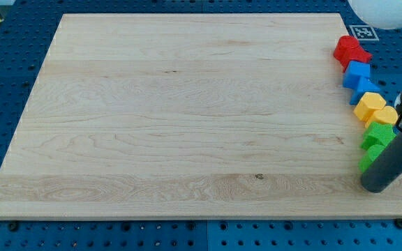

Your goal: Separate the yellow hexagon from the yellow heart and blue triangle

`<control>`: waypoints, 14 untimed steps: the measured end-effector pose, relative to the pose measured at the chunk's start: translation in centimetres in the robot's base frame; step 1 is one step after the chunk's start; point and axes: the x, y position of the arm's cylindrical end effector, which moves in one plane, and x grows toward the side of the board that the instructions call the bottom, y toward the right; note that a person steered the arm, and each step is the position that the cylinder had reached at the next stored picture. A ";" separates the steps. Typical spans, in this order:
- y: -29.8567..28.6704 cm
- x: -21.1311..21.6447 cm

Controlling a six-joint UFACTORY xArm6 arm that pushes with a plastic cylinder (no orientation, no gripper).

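Along the right edge of the bench (187,111) runs a column of touching blocks — red (350,50) at top, then blue (359,75), the yellow hexagon (369,106), the yellow heart (386,116), and green (377,143). A rod end effector is fitted; my tip (378,184) rests just below the green blocks — lower right of the frame

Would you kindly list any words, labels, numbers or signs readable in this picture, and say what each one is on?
No readable words or numbers anywhere.
A black-and-white square marker lies at the board's top right corner beside the red block: a pattern, not text.
The blocks and my rod carry no lettering.
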 end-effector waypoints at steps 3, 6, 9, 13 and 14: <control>5.2 2.9; 11.0 -8.0; 9.2 -14.3; -2.0 -14.8; 1.1 -17.7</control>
